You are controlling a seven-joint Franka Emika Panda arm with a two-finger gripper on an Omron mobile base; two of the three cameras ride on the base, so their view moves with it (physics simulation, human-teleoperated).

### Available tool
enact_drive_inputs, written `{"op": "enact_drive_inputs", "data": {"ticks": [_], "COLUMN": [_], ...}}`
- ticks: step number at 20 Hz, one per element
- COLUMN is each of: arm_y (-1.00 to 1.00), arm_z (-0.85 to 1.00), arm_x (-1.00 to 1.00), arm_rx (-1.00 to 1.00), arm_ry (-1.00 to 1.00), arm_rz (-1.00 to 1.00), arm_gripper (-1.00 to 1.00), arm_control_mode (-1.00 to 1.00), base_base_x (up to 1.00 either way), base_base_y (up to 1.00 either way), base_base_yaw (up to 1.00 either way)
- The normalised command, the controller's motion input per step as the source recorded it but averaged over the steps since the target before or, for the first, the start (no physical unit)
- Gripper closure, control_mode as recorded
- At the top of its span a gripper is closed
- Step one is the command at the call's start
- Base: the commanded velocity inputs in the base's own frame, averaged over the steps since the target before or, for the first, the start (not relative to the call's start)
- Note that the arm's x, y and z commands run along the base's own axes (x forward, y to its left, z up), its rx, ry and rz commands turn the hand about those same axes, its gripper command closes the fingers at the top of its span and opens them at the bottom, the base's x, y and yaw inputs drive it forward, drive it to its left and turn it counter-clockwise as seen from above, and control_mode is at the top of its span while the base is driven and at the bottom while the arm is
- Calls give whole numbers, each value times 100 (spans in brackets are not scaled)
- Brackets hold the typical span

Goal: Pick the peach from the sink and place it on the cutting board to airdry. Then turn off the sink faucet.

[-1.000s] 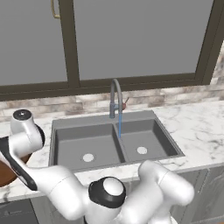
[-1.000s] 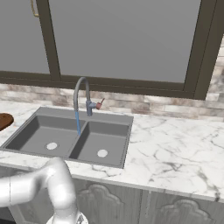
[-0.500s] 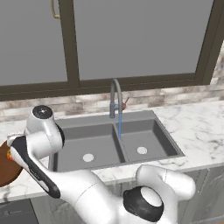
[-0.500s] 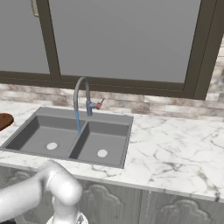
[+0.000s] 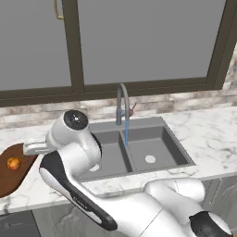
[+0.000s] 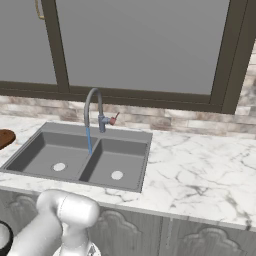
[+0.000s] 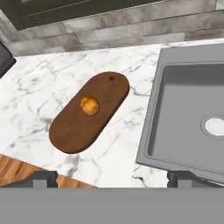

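Since a second ago the arm has swung from the cutting board (image 7: 89,112) toward the sink (image 5: 139,148). The gripper (image 7: 112,177) stands wide open, empty. The peach (image 7: 89,106) rests mid-board (placement done); the sink faucet (image 5: 122,104) runs, lever untouched.

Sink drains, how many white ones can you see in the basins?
2. One white drain sits in the left basin, the other drain in the right basin of the sink, either side of the divider below the faucet.
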Motion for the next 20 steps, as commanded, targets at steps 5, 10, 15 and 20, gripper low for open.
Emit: {"op": "enact_drive_inputs", "data": {"ticks": [5, 10, 15, 20], "arm_y": [-77, -76, -72, -41], "arm_z": [67, 63, 62, 31], "arm_x": [-87, -82, -70, -55], "arm_rx": [5, 1, 3, 0], "arm_ry": [-8, -7, -7, -2], "arm_rz": [0, 0, 0, 0], "arm_gripper": [-100, -100, -100, -100], "arm_control_mode": [-100, -100, -100, -100], "base_base_x": [0, 0, 0, 0], "base_base_y": [0, 0, 0, 0], "base_base_yaw": [0, 0, 0, 0]}}
